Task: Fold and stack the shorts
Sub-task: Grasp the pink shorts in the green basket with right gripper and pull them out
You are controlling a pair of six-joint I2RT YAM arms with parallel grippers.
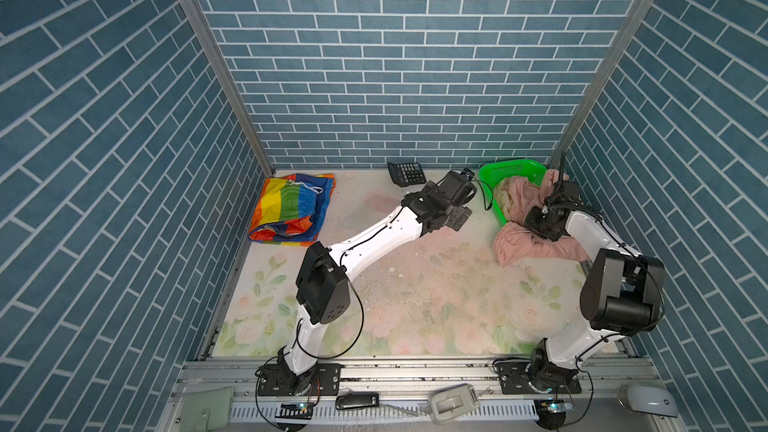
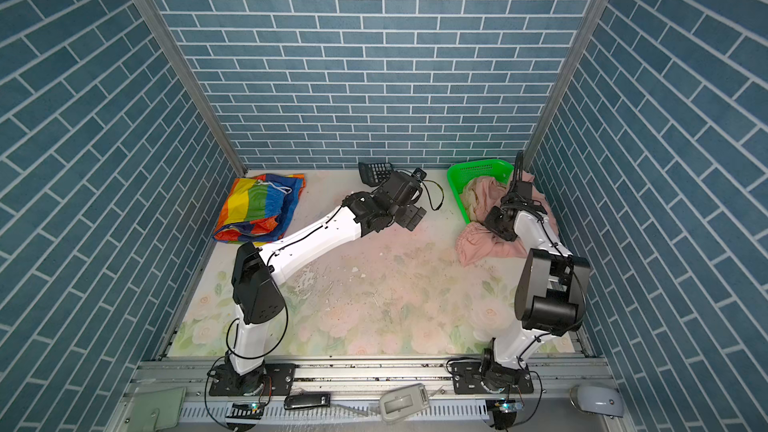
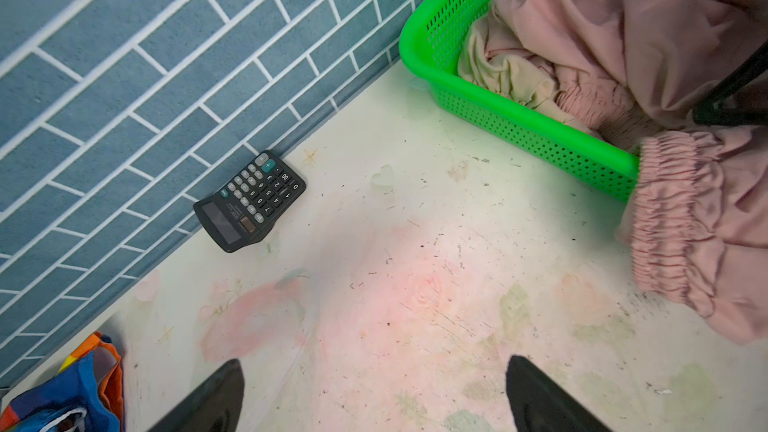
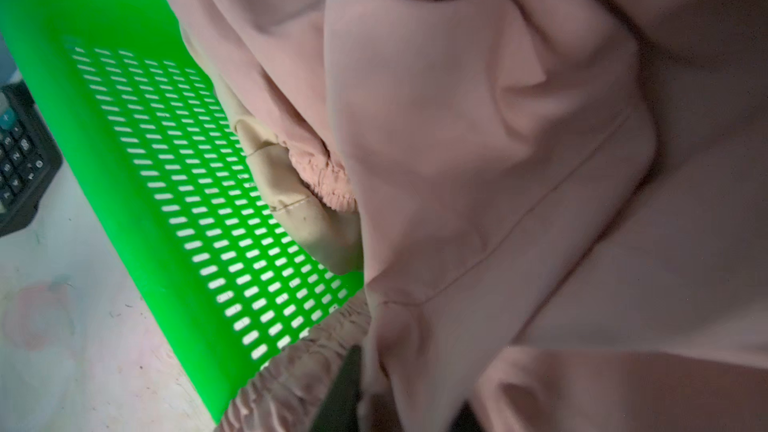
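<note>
Right claw (image 4: 409,384) is closing on a fold of the pink shorts (image 1: 521,243), fingers still a little apart with cloth between them, right by the near rim of the green basket (image 1: 512,164). Those pink shorts spill over that rim. Part is heaped inside the basket, and the gathered waistband and the rest lie on the tabletop (image 1: 415,305) just in front of it, near the right edge.

Under them in the basket are the beige shorts (image 3: 496,70), crumpled against the mesh side. The basket itself sits in the tabletop's far right corner.

Over to the left claw (image 3: 376,363). Its fingers are spread wide with nothing between them, and it hangs above bare tabletop in the far half, short of the pink cloth.

A calculator (image 1: 407,173) lies at the far edge, right up against the blue brick wall (image 1: 395,56).

And away in the far left corner, the rainbow shorts (image 1: 291,207) lie folded, white drawstring on top, well apart from both claws.
</note>
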